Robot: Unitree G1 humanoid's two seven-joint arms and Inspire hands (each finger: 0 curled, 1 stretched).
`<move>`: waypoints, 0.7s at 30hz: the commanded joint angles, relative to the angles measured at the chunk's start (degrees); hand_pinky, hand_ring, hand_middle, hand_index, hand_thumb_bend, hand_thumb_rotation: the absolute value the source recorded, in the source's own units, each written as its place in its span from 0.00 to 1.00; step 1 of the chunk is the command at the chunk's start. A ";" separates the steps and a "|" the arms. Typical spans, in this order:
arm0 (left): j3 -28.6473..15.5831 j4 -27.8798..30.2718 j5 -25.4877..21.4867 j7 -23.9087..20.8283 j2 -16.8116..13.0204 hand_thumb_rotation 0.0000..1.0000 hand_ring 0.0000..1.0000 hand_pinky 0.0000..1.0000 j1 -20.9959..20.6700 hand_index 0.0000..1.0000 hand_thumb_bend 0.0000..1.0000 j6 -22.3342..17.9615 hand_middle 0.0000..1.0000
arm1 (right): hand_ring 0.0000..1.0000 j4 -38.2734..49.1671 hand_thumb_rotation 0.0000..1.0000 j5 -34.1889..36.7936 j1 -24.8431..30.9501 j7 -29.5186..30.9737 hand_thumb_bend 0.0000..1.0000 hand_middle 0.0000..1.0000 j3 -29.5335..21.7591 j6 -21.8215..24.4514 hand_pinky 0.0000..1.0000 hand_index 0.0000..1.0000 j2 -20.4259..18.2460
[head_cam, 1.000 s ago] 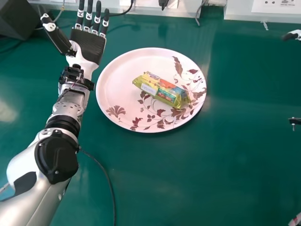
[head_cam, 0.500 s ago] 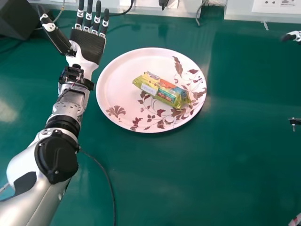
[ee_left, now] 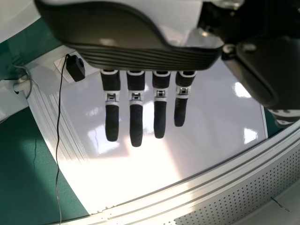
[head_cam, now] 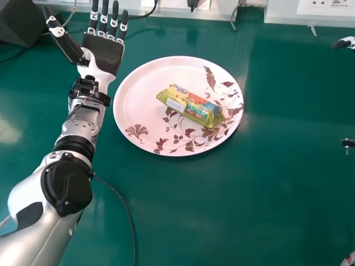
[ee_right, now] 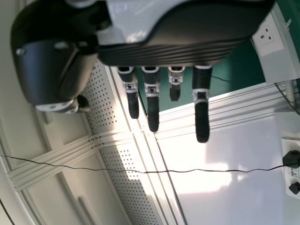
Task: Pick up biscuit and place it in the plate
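The biscuit packet [head_cam: 191,106], in a green and yellow wrapper, lies on the pink plate [head_cam: 147,83] with leaf patterns. My left hand [head_cam: 103,52] is left of the plate, palm up with straight fingers, and touches nothing. In the left wrist view the same left hand [ee_left: 136,122] has its fingers extended. Part of my right hand [head_cam: 345,42] shows at the right edge of the head view, far from the plate. The right wrist view has the right hand [ee_right: 152,105] with its fingers straight and holding nothing.
A green table [head_cam: 238,205] carries the plate. Behind it runs a white ledge with sockets [head_cam: 327,6] and cables. A dark box [head_cam: 22,22] stands at the back left. A black cable [head_cam: 125,205] lies beside my left arm.
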State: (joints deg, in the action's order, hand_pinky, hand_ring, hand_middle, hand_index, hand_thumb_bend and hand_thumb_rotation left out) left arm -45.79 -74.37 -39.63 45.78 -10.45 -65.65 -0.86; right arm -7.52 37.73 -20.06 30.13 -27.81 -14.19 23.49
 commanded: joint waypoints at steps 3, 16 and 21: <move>-0.17 0.16 -0.78 0.04 -0.05 0.48 0.63 0.57 -0.47 0.85 0.97 0.18 0.77 | 0.52 0.37 0.50 0.16 -0.31 0.23 0.57 0.78 -0.66 -0.25 0.40 0.88 -0.33; 0.03 0.28 -0.61 0.20 0.01 0.48 0.63 0.57 -0.49 0.85 0.99 0.01 0.77 | 0.52 0.36 0.54 0.08 -0.39 0.35 0.54 0.78 -0.81 -0.06 0.40 0.89 -0.35; -0.04 0.28 -0.65 -0.18 0.06 0.47 0.63 0.56 -0.56 0.85 0.98 -0.12 0.77 | 0.52 0.37 0.53 0.30 -0.35 0.63 0.55 0.78 -0.84 0.10 0.40 0.89 -0.26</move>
State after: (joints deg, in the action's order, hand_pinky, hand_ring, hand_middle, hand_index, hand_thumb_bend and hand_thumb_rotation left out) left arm -45.78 -74.37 -39.62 45.76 -10.45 -65.68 -0.87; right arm -7.52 37.69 -20.58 30.49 -27.96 -14.18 23.45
